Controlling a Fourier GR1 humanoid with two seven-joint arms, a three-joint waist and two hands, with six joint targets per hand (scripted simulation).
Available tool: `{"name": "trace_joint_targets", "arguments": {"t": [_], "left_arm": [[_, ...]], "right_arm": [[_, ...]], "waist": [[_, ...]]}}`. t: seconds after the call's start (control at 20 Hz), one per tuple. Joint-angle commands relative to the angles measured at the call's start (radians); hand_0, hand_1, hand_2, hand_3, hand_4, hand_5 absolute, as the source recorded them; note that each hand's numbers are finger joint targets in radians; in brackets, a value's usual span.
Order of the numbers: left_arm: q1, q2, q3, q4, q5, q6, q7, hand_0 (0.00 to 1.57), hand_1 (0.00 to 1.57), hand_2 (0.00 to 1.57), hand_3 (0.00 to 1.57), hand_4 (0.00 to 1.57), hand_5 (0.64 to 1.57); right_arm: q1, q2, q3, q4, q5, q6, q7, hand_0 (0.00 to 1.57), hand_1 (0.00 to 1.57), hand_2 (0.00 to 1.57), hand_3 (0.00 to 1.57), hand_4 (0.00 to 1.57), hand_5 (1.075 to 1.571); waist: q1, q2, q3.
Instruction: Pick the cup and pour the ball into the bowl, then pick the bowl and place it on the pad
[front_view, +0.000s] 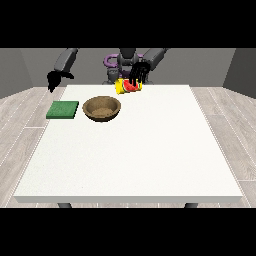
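Observation:
A yellow cup (120, 87) with red on its outside is held tilted on its side above the table's far edge, its mouth turned towards the view's left. The hand at the view's right (138, 73) has its fingers curled round the cup from above. A brown bowl (102, 108) stands on the table, below and to the left of the cup. The green pad (63, 109) lies flat to the left of the bowl. The hand at the view's left (53, 78) hangs beyond the table's far left corner, holding nothing. I see no ball.
The white table (135, 155) stretches towards the camera in front of the bowl and pad. The robot's torso (125, 62) stands behind the far edge.

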Motion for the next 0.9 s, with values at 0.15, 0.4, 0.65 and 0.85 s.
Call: {"name": "trace_joint_targets", "arguments": {"t": [0.15,0.4,0.65,0.85], "left_arm": [[-0.037,-0.062,-0.078,-0.045,-0.138,-0.19,0.085,0.22,0.22,1.57,1.44,0.87,1.529],[-0.075,-0.063,-0.165,-0.138,-0.237,-0.267,0.092,0.0,0.0,1.57,1.57,0.55,1.521],[-0.131,-0.063,-0.196,-0.225,-0.21,-0.429,0.141,0.0,0.0,1.57,1.57,0.58,1.529],[-0.128,-0.064,-0.214,-0.18,-0.323,-0.403,0.162,0.0,0.0,1.57,1.57,0.62,1.538]], "right_arm": [[0.031,-0.044,-0.026,0.044,-0.021,0.041,-0.005,0.0,0.0,0.24,0.39,0.4,1.54],[0.076,-0.082,-0.059,0.104,-0.027,0.063,-0.106,0.0,0.0,0.27,0.34,0.39,1.535],[0.014,-0.055,-0.023,0.085,-0.005,0.032,-0.062,0.0,0.0,0.19,0.35,0.41,1.533],[0.03,-0.028,0.0,0.051,0.005,0.054,-0.124,0.0,0.0,0.18,0.3,0.43,1.53]], "waist": [[0.041,-0.041,-0.0017],[0.11,-0.002,-0.0007],[0.058,-0.011,-0.0015],[0.016,0.052,-0.0014]]}}
